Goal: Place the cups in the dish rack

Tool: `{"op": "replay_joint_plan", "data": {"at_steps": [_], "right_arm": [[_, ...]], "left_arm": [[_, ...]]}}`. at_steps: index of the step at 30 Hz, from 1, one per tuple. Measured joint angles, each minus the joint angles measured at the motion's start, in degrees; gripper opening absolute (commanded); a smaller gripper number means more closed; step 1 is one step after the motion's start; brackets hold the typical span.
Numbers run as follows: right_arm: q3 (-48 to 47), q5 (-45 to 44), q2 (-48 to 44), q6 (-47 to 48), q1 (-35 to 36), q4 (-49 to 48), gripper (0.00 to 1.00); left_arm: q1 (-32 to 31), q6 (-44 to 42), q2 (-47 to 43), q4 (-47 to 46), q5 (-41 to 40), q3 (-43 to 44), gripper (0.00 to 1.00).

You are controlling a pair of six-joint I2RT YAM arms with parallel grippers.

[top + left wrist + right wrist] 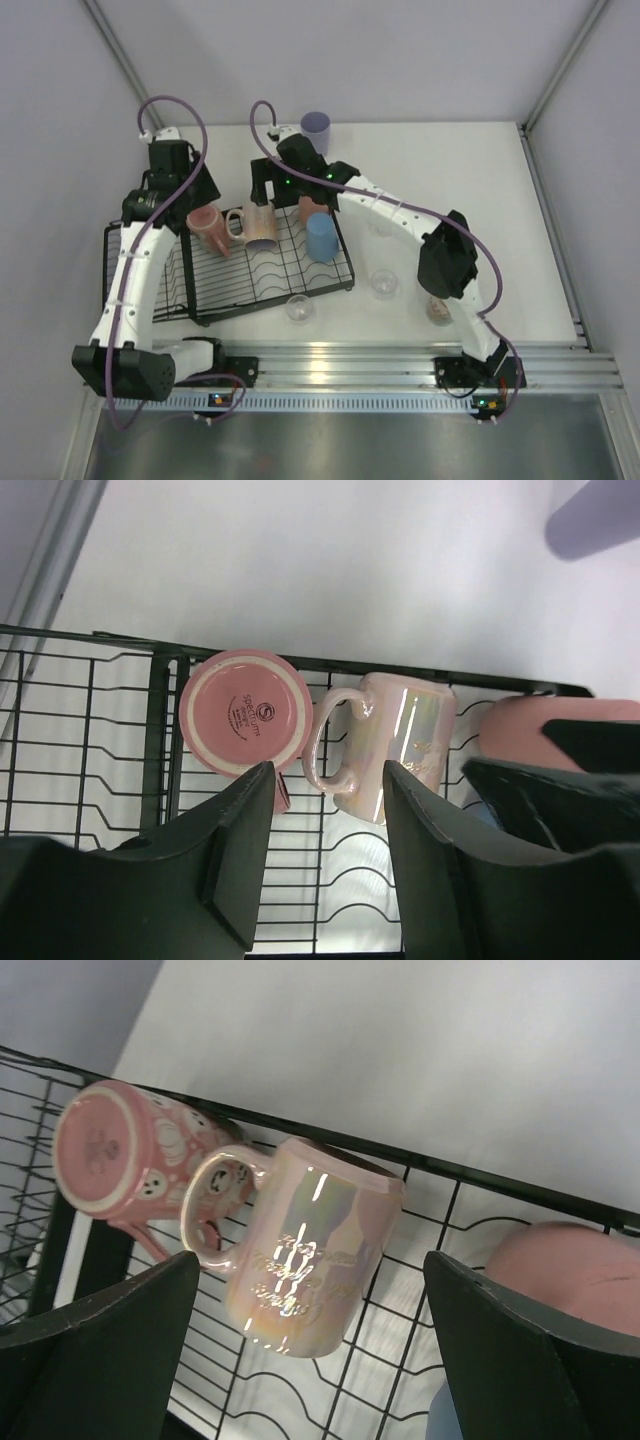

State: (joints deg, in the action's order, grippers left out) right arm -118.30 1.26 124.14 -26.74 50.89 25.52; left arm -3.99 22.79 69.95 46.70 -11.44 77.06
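A white worktop (480,200) ringed by pale grey walls carries a black wire dish rack (240,290), with both arms reaching over its far edge.

Only the overhead view shows the spread. A lavender tumbler (316,126) stands on the worktop beyond the right jaws. A blue tumbler (321,238) sits in the rack on their right. A clear glass (300,308) and a second clear glass (384,284) stand on the worktop outside the rack.

The left wrist view shows a pink mug (245,712) upside down on the rack wires. Its printed base faces the camera, just ahead of the left finger. The right wrist view adds that mug's white pattern, and gold lettering on a pearly mug (310,1250) lying beside it.

The left jaws stand partly apart, gripping nothing, with the pearly mug's handle ahead of their gap. The right jaws are spread wide, gripping nothing. The pearly mug lies between and beyond them, and a salmon tumbler (570,1260) lies by their right finger.
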Motion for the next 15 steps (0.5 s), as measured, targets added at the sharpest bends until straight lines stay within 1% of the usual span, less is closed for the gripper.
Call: {"op": "replay_joint_plan", "data": {"at_steps": [3, 7, 11, 15], "right_arm": [[0.0, -2.0, 1.9, -1.1, 0.2, 0.8, 0.95], [-0.3, -3.6, 4.5, -1.8, 0.6, 0.8, 0.95], [-0.7, -3.8, 6.3, -1.9, 1.2, -0.2, 0.95], [-1.4, -3.8, 7.8, -1.7, 2.1, -1.0, 0.96]], "left_arm": [[0.4, 1.2, -4.0, -0.5, 0.1, 0.0, 0.54], [0.4, 2.8, -7.5, -2.8, 2.9, -0.7, 0.54], [0.4, 3.9, -7.7, -4.0, 6.1, -2.6, 0.54], [0.4, 4.2, -7.2, -4.3, 7.6, -4.5, 0.54]]}}
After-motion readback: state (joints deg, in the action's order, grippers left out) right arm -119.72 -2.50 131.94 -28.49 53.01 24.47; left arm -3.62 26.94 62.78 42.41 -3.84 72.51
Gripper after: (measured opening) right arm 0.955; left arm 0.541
